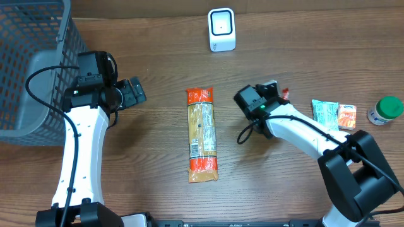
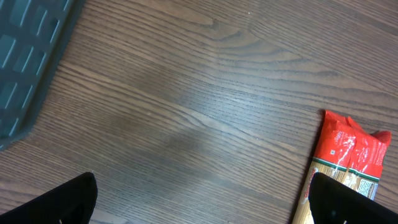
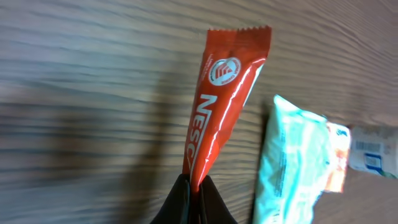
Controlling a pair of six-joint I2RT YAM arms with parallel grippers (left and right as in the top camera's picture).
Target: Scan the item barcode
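Observation:
My right gripper (image 3: 194,183) is shut on the lower end of a slim red Nescafé sachet (image 3: 224,106), which sticks out above the wooden table. Overhead, only a red tip of the sachet (image 1: 285,94) shows beside the right gripper (image 1: 278,94), right of centre. The white barcode scanner (image 1: 221,29) stands at the back centre, apart from both arms. My left gripper (image 1: 136,91) hovers open at the left, its black fingertips (image 2: 68,202) wide apart over bare wood. A long pasta packet (image 1: 202,133) with red ends lies mid-table, its end by the left gripper's right finger (image 2: 348,202).
A grey mesh basket (image 1: 31,63) fills the back left corner. A teal packet (image 1: 326,114), a small orange packet (image 1: 346,116) and a green-lidded bottle (image 1: 385,110) lie at the right. The teal packet (image 3: 292,162) sits close beside the held sachet.

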